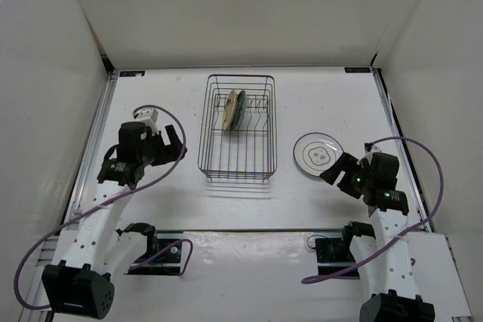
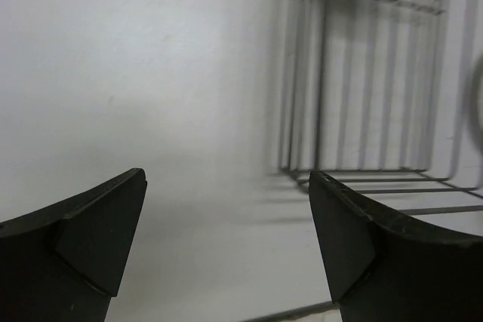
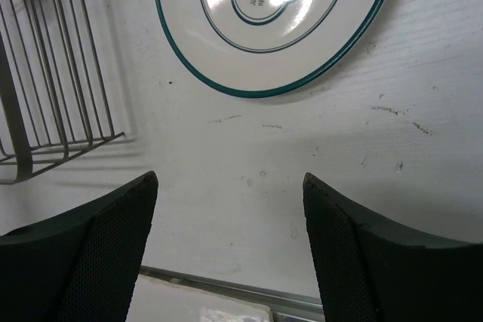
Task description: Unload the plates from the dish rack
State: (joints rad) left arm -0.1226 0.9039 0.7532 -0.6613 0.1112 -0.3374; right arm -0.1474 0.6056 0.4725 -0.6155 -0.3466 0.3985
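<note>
My right tool (image 3: 229, 186) was spread wide and empty, its dark fingers low over the white table (image 1: 317, 96). The round white plate with thin dark-green rings (image 3: 279, 28) lay flat just beyond the tips and apart from them. My left tool (image 2: 226, 179) was equally wide and held nothing. It hung over bare table beside the near left corner of the rectangular dark wire dish rack (image 1: 202, 137), which stood between the two arms. Inside the rack, at its far end, the round tan plate (image 1: 231, 109) and the round teal plate (image 1: 241, 108) stood on edge among the upright prongs, pressed close together with the tan one on the left. I judged the task about a third done: the white plate looked unloaded and let go, so I was between plates, with two left to fetch. The next move, as I read it, called for one tool to rise above the rack's rim and come down on a plate's upper edge. With the pair so tight, I reckoned the outer face of the tan plate the easier entry from the left. It would then need a straight lift clear of prongs and wire wall before any sideways carry.
</note>
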